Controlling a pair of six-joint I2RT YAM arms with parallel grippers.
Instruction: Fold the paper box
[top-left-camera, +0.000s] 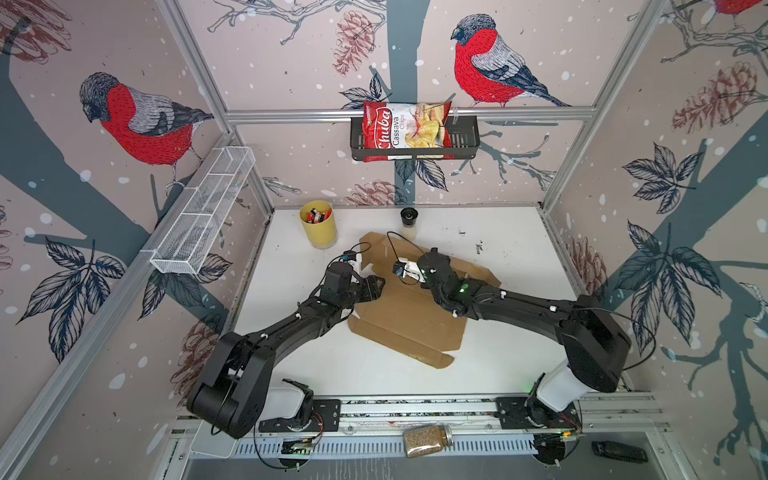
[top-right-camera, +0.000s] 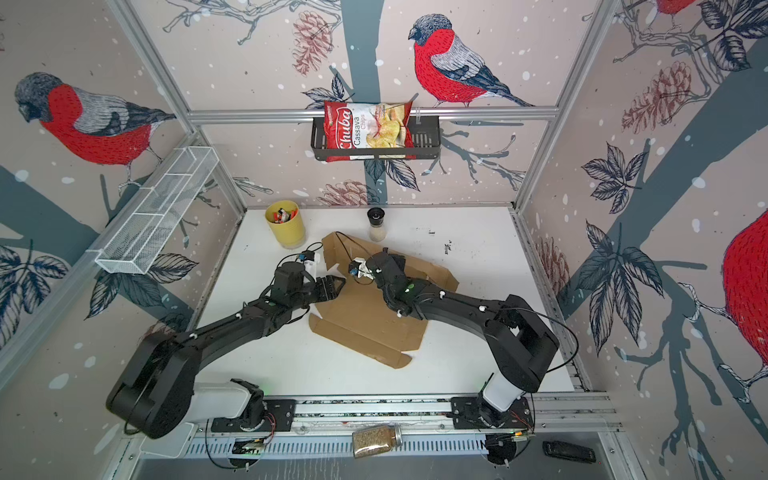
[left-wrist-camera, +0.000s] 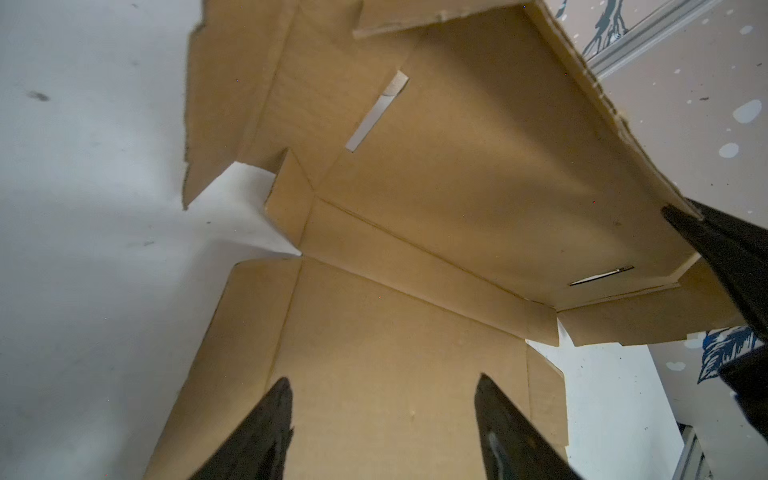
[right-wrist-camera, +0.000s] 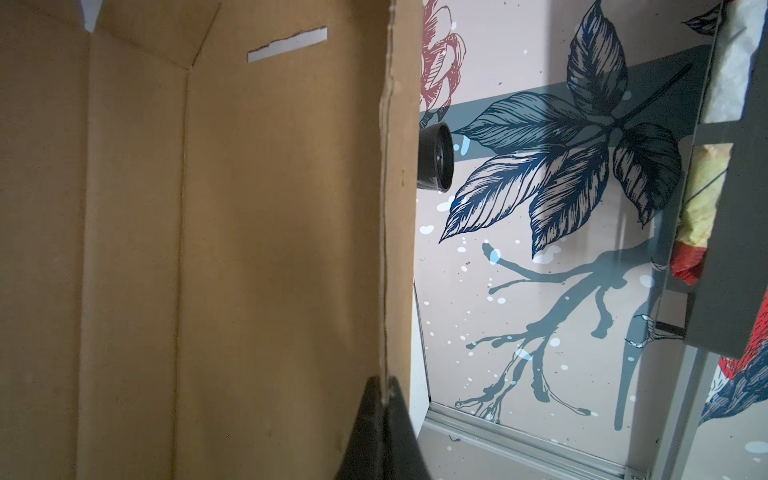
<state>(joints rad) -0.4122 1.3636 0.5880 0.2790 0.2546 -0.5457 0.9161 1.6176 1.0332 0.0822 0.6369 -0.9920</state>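
The paper box (top-left-camera: 411, 328) (top-right-camera: 370, 328) is a brown die-cut cardboard sheet, part flat on the white table. Its far panel (left-wrist-camera: 457, 187) is lifted and slants over the flat near panel. My right gripper (right-wrist-camera: 384, 382) is shut on the free edge of that lifted panel (right-wrist-camera: 249, 249); in a top view it sits at the panel's upper edge (top-left-camera: 434, 253). The left wrist view shows its dark fingers (left-wrist-camera: 706, 237) pinching the same edge. My left gripper (left-wrist-camera: 384, 380) (top-left-camera: 376, 286) is open just above the near panel's left side, holding nothing.
A yellow cup of markers (top-left-camera: 318, 224) and a black-capped shaker (top-left-camera: 409, 222) stand behind the cardboard. A white wire basket (top-left-camera: 203, 212) hangs on the left wall, and a black rack with a chips bag (top-left-camera: 409, 131) on the back wall. A grain jar (top-left-camera: 428, 440) lies on the front rail.
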